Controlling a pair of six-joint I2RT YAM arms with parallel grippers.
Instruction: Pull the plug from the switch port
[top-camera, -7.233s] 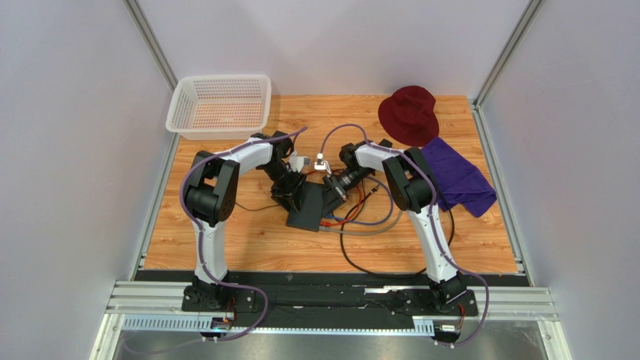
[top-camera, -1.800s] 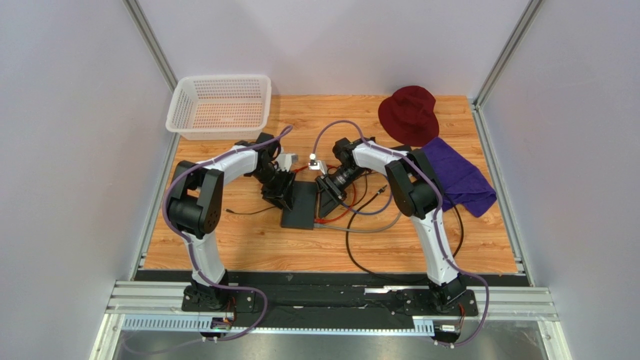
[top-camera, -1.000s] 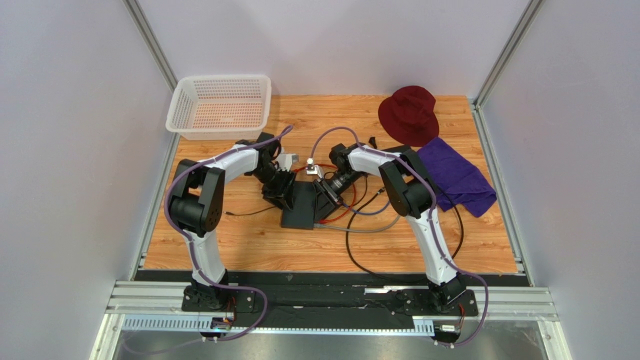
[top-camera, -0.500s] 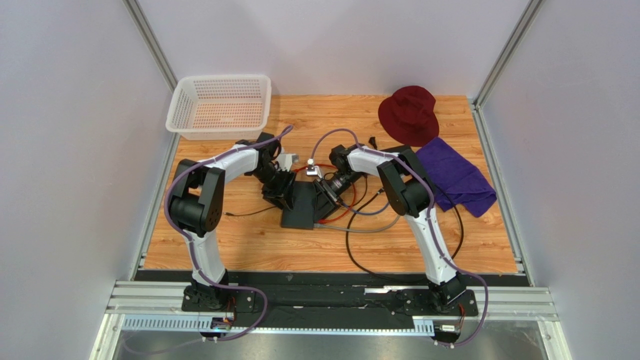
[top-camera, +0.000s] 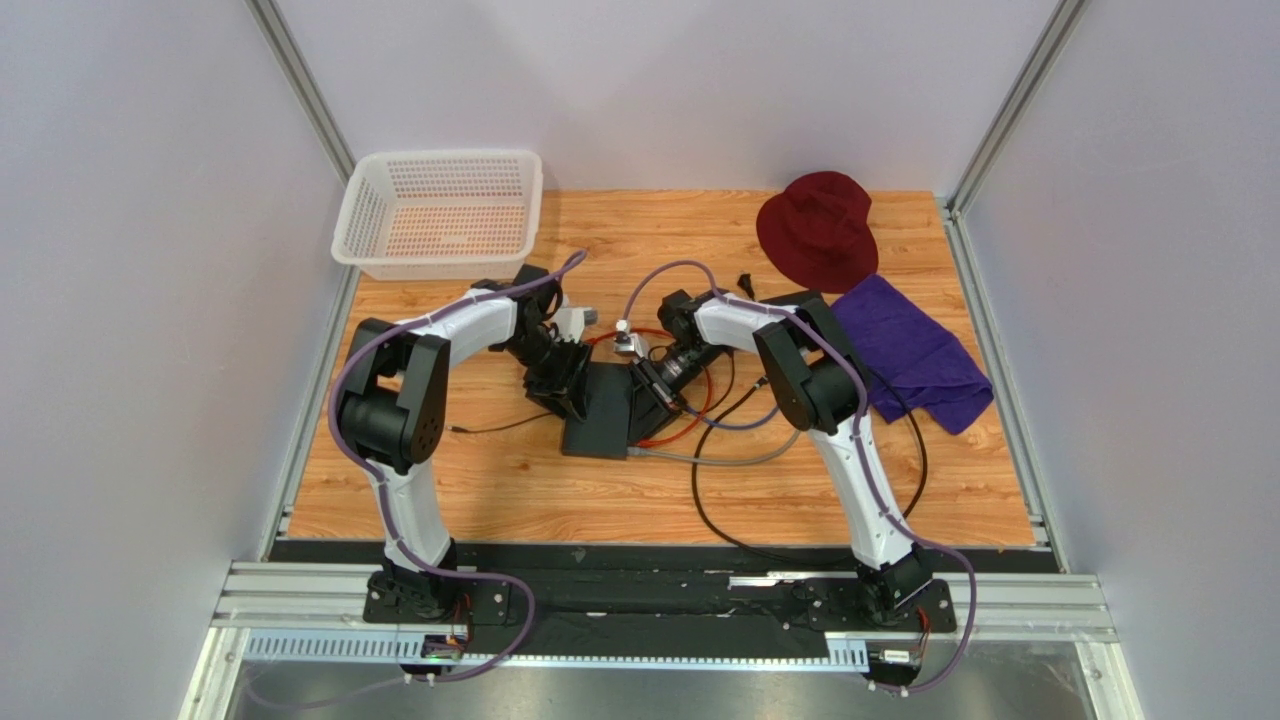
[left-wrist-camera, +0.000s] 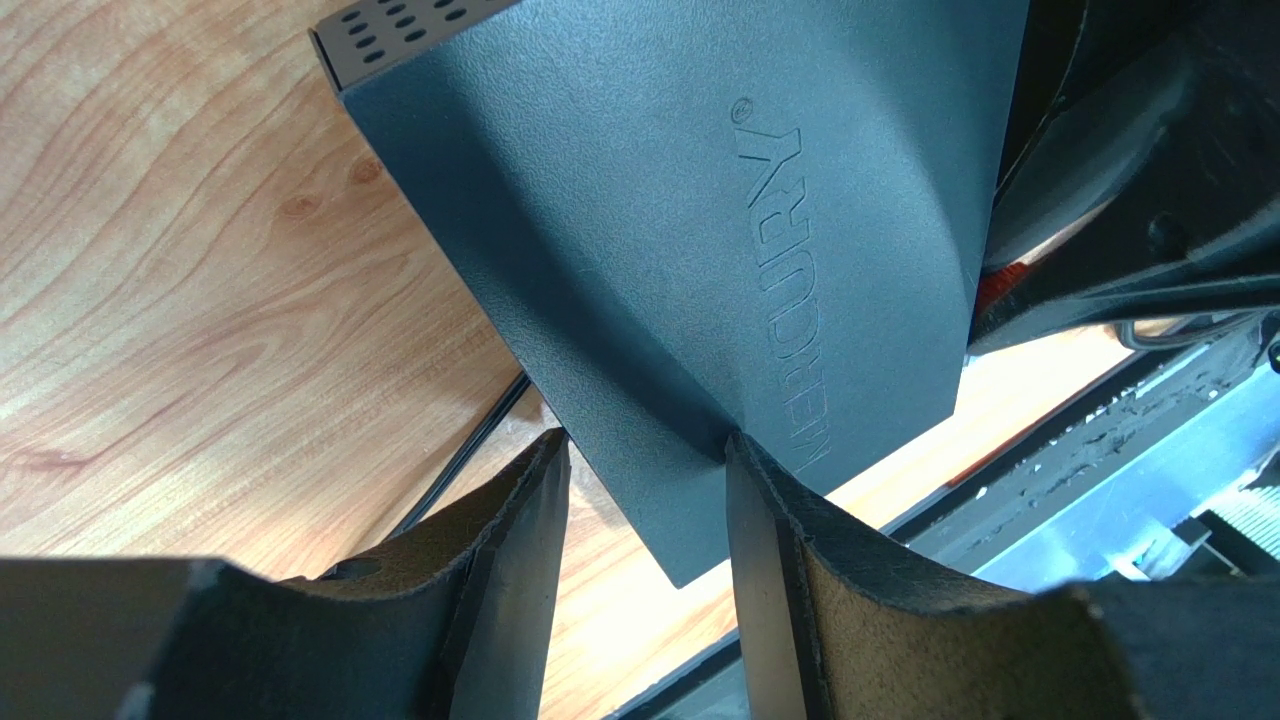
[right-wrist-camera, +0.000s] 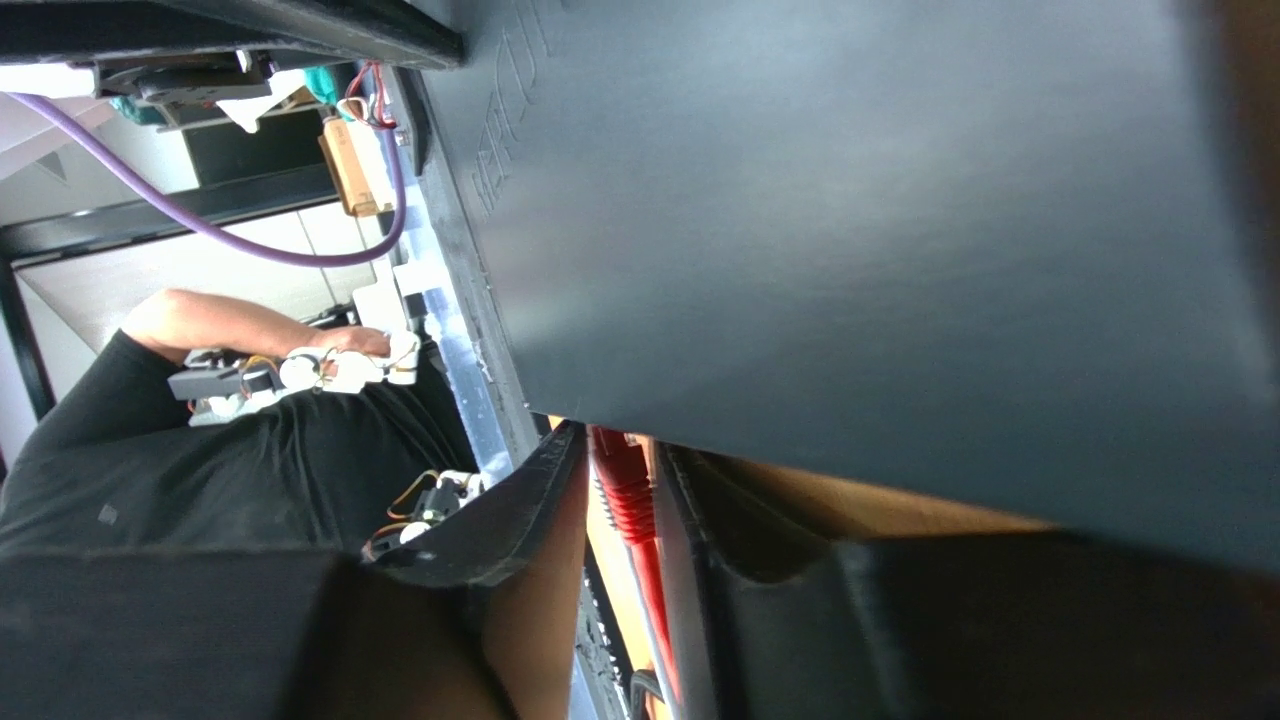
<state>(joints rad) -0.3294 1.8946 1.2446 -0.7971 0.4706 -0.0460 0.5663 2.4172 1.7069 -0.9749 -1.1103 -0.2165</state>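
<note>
The flat dark grey switch (top-camera: 601, 417) lies mid-table between both arms. My left gripper (top-camera: 567, 383) is at its left edge. In the left wrist view the switch (left-wrist-camera: 706, 225) has its near corner pinched between the left gripper's (left-wrist-camera: 646, 495) jaws. My right gripper (top-camera: 655, 387) is at the switch's right edge. In the right wrist view a red plug (right-wrist-camera: 624, 495) runs up under the switch (right-wrist-camera: 872, 225), and the right gripper (right-wrist-camera: 619, 447) has both fingers against it. The switch port itself is hidden by the box edge.
A white basket (top-camera: 440, 210) stands at the back left. A maroon hat (top-camera: 818, 225) and a purple cloth (top-camera: 914, 360) lie at the back right. Black and grey cables (top-camera: 721, 510) loop in front of the right arm. A thin black lead (top-camera: 489, 425) trails left.
The right gripper's jaws are closing onto the red plug. Both arms and the switch have hardly moved in the last second.
</note>
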